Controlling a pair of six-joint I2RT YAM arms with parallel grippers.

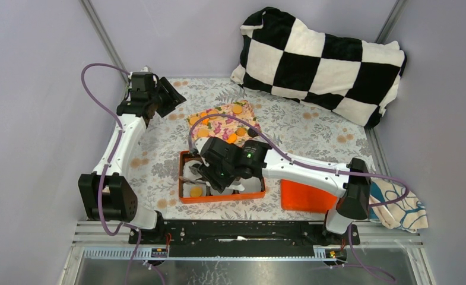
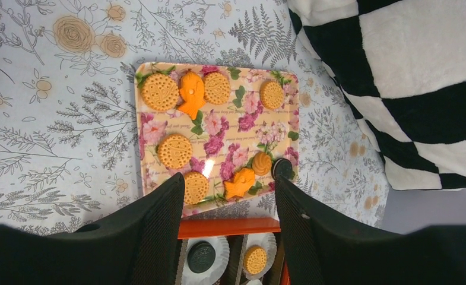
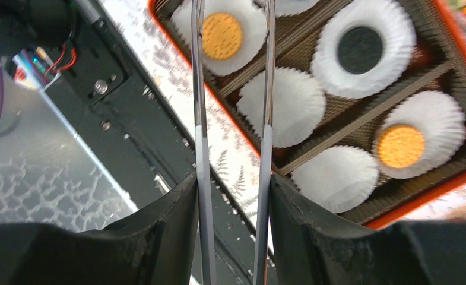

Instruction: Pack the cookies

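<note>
Several round tan cookies (image 2: 175,151), two orange fish shapes and one dark cookie (image 2: 282,168) lie on a floral tray (image 1: 224,122). The orange box (image 1: 221,196) holds white paper cups. One cup has a dark cookie (image 3: 360,50), two have tan cookies (image 3: 222,35) (image 3: 400,146), and two cups (image 3: 281,107) are empty. My right gripper (image 3: 233,178) is shut on metal tongs (image 3: 199,119), whose arms straddle the near tan cookie; their tips are out of view. My left gripper (image 2: 229,178) hangs open and empty high above the table, left of the tray's back edge.
A black-and-white checked pillow (image 1: 319,59) lies at the back right. An orange lid (image 1: 301,196) lies right of the box, and a patterned cloth (image 1: 402,205) lies at the far right. The black base rail (image 3: 129,119) runs just in front of the box.
</note>
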